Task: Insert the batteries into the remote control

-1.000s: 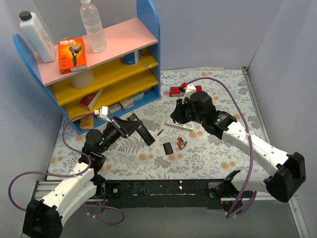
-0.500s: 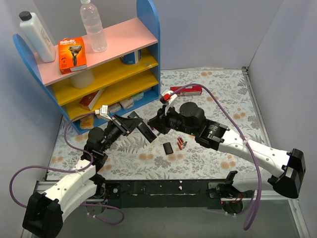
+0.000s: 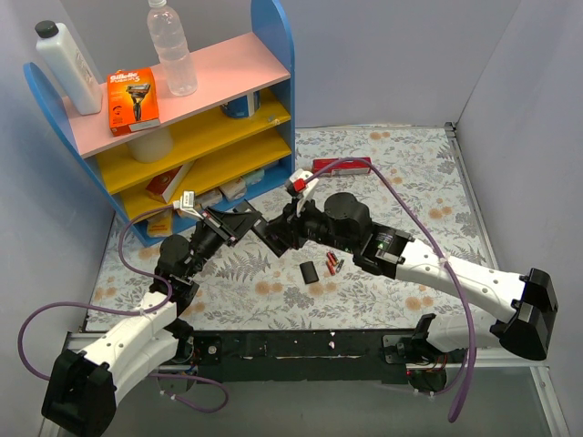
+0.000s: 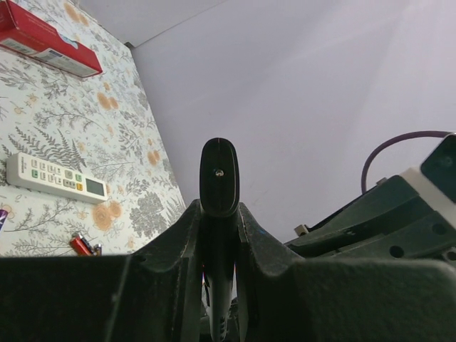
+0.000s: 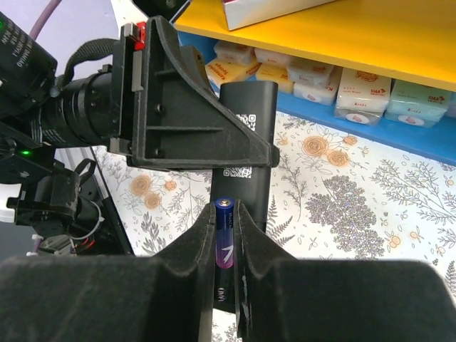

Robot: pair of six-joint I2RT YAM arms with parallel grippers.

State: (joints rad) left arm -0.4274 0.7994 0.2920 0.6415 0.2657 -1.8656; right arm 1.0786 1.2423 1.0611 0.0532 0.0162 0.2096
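Near the front, a few loose batteries lie on the tabletop beside a small black lid. A bit farther back, up in the air, the right jaws are clamped on one blue-purple battery. It lies crosswise between their tips. Just past it is the black remote, and its long side runs almost the same way as the battery. The left jaws are clamped on the remote and hold it up off the tabletop. I think the right jaws must bring the battery in. I cannot see the slot, or tell if the two touch.
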